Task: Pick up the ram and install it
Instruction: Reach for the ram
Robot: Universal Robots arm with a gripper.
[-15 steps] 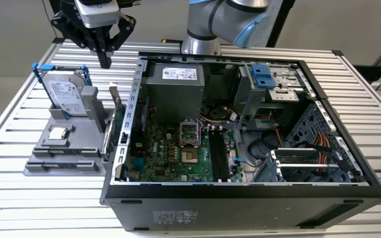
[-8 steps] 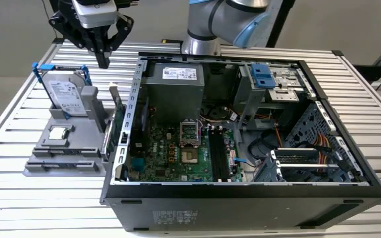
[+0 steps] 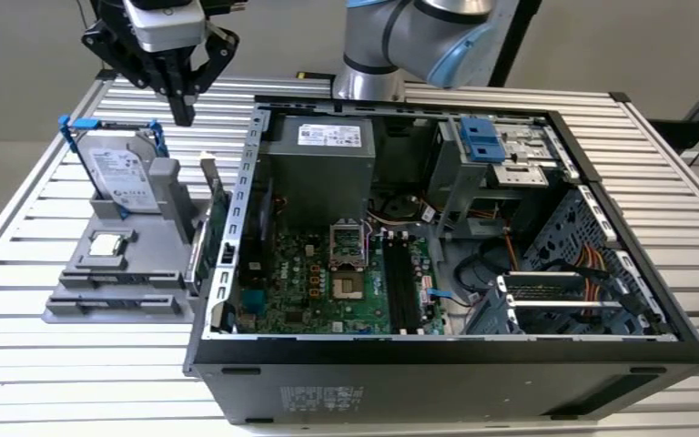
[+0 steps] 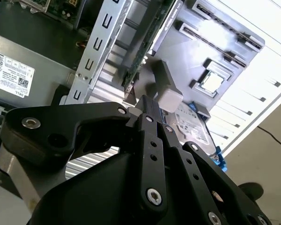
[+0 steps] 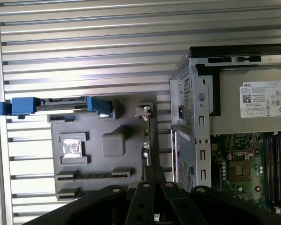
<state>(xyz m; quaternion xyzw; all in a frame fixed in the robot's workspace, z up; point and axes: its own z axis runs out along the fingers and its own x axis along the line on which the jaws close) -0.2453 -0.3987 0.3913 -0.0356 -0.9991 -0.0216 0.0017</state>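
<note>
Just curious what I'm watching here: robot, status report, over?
Gripper shut, empty, above grey holder. Ram on edge in holder, beside computer case. Nothing seen between gripper and ram.

We run a silver arm (image 3: 374,45) with pale blue joint caps.
Our gripper (image 3: 183,111) is matte black linkage bars with small silver screws.

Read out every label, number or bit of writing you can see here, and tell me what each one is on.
Nothing here can be quoted reliably.
power supply label: a logo, barcodes and fine print, too small to read.
hard drive label: lines of print, too small to read.
case sticker: pale marks, blurred, unreadable.
</note>
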